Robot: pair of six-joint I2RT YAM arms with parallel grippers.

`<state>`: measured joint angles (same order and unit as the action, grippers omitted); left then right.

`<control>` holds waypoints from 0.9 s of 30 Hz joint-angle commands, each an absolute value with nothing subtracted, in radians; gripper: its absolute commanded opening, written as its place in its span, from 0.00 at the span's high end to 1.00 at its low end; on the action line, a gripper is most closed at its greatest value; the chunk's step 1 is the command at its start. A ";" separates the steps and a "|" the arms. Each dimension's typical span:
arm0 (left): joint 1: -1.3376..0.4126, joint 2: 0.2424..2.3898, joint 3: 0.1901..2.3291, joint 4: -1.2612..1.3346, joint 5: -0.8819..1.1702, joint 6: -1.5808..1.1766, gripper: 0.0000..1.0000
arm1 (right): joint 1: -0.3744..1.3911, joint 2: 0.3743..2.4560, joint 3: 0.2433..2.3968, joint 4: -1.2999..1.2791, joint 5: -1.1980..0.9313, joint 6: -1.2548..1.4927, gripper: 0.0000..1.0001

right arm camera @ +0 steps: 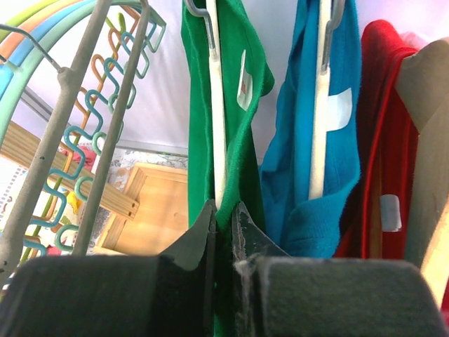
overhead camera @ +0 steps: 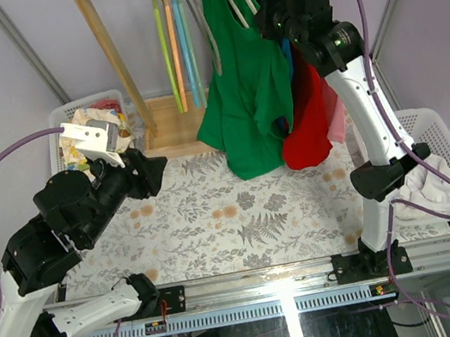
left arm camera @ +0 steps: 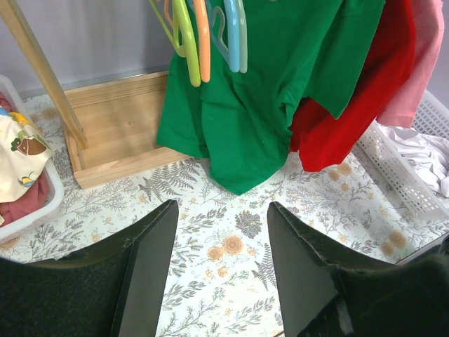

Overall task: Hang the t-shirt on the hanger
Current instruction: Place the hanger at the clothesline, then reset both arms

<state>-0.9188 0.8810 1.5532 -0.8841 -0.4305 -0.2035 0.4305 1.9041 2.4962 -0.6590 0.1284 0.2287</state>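
The green t-shirt point(overhead camera: 243, 95) hangs from the wooden rail on the pale beige hanger point(right arm camera: 219, 140), whose arm runs down inside the shirt's neck. My right gripper point(overhead camera: 268, 17) is raised at the rail. In the right wrist view its jaws point(right arm camera: 223, 210) are shut on the green fabric point(right arm camera: 200, 105). My left gripper point(overhead camera: 152, 173) is open and empty, well above the flowered table. In the left wrist view point(left arm camera: 222, 206) it points at the shirt's lower hem point(left arm camera: 245, 161), well apart from it.
Green, orange and blue hangers point(overhead camera: 173, 38) hang left of the shirt. A blue garment point(right arm camera: 316, 105) and a red garment point(overhead camera: 308, 119) hang to its right. The rack's wooden base point(overhead camera: 170, 126) sits behind. White baskets stand at the left point(overhead camera: 68, 118) and right point(overhead camera: 442, 139).
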 commanded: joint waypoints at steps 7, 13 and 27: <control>-0.913 0.872 1.539 -0.858 -0.444 -0.194 0.47 | 0.421 1.778 2.378 -0.527 0.065 0.268 0.65; -0.913 0.872 1.537 -0.859 -0.439 -0.202 0.47 | 0.422 1.716 2.379 -0.590 0.061 0.262 0.46; -0.913 0.850 1.378 -0.785 -0.464 -0.252 0.45 | 0.422 1.186 1.829 -0.607 0.000 0.271 0.20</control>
<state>-0.9188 0.8536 1.4296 -0.8661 -0.4408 -0.2222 0.4278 1.3609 2.0457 -0.6529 0.0414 0.2634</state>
